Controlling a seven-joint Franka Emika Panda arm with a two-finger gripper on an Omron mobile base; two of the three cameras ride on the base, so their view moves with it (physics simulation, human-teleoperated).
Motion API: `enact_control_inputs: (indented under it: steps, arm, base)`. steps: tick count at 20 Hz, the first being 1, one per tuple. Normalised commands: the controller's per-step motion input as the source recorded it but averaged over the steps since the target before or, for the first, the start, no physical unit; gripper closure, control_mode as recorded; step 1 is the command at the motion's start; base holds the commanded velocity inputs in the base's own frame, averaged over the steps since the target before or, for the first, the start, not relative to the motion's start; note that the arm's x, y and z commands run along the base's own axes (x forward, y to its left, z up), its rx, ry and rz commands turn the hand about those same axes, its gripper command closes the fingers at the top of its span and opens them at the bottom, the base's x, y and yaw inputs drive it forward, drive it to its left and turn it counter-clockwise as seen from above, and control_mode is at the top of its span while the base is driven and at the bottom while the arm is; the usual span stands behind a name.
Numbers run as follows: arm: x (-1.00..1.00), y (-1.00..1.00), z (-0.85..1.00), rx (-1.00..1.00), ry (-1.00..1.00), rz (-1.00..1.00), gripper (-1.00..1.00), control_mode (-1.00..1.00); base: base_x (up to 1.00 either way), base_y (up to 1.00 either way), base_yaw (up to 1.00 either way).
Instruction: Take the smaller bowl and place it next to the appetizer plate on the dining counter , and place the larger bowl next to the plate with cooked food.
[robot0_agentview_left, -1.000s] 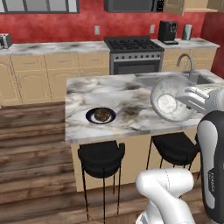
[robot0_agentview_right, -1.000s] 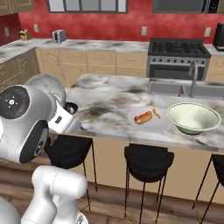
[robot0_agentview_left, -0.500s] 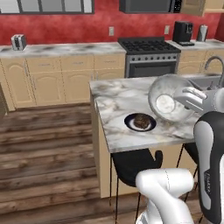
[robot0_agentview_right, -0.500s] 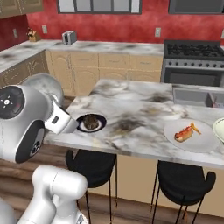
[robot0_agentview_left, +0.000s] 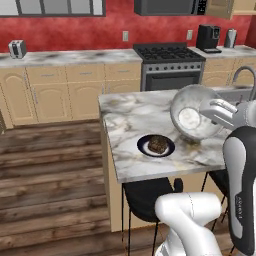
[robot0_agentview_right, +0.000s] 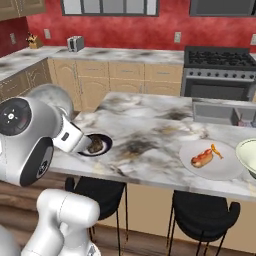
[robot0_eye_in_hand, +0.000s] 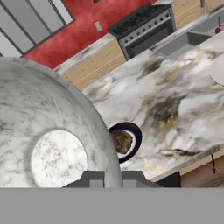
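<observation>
The gripper (robot0_agentview_left: 212, 111) is closed tight on the rim of the smaller bowl (robot0_agentview_left: 192, 119) and holds it up in the air, tipped on its side, above the table (robot0_agentview_left: 130, 115). The appetizer plate (robot0_agentview_left: 156, 146) sits on the table near its front edge, just below and beside the bowl, with a brown lump on it. Farther along the table lies the plate with cooked food (robot0_agentview_right: 210, 160), and a wide cream bowl (robot0_agentview_right: 247, 156) stands just past it, maybe touching. Black stools (robot0_agentview_right: 202, 215) stand under the table.
</observation>
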Motion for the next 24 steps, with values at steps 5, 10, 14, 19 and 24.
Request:
enact_control_inputs:
  steps: [5, 10, 14, 19, 24]
  arm:
    - [0.06, -0.05, 0.00, 0.00, 0.04, -0.01, 1.00, -1.00]
    - [0.26, -0.22, -0.02, 0.00, 0.32, -0.07, 1.00, -1.00]
    - [0.02, -0.09, -0.30, 0.00, 0.32, -0.08, 1.00, -1.00]
    - [0.02, -0.10, -0.56, 0.00, 0.33, -0.03, 1.00, -1.00]
    - [0.07, -0.26, -0.42, 0.00, 0.20, -0.04, 1.00, -1.00]
  base:
    - [0.30, -0.24, -0.01]
    - [0.00, 0.00, 0.00]
    - [0.00, 0.00, 0.00]
    - [0.00, 0.00, 0.00]
    - [0.00, 0.00, 0.00]
